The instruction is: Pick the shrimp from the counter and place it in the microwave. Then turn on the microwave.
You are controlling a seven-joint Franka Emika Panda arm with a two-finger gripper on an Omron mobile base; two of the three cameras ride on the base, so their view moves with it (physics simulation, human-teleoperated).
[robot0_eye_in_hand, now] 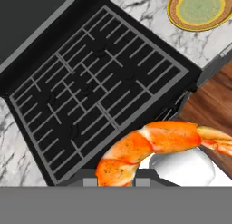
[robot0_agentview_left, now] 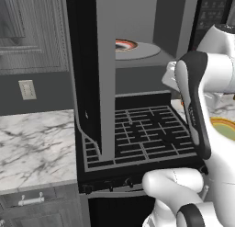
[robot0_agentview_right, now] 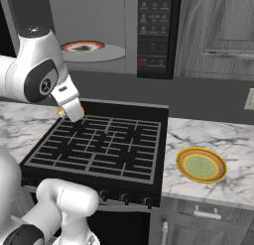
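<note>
Gripper (robot0_agentview_right: 74,115) clamped on shrimp (robot0_eye_in_hand: 149,148), held between fingertips, above stove top (robot0_eye_in_hand: 95,91); microwave (robot0_agentview_right: 99,30) open above.

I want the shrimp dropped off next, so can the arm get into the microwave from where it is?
Probably yes: the microwave door stands open, the turntable edge is bare, and the tool, holding the shrimp, hangs just below with nothing between.

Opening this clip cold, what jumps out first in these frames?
The orange shrimp looms large at the bottom of the hand view, at the gripper, above the black stove top. Above the stove, the microwave stands open, with a red-rimmed plate on its turntable. A yellow-rimmed green plate sits on the marble counter to the right of the stove.
</note>
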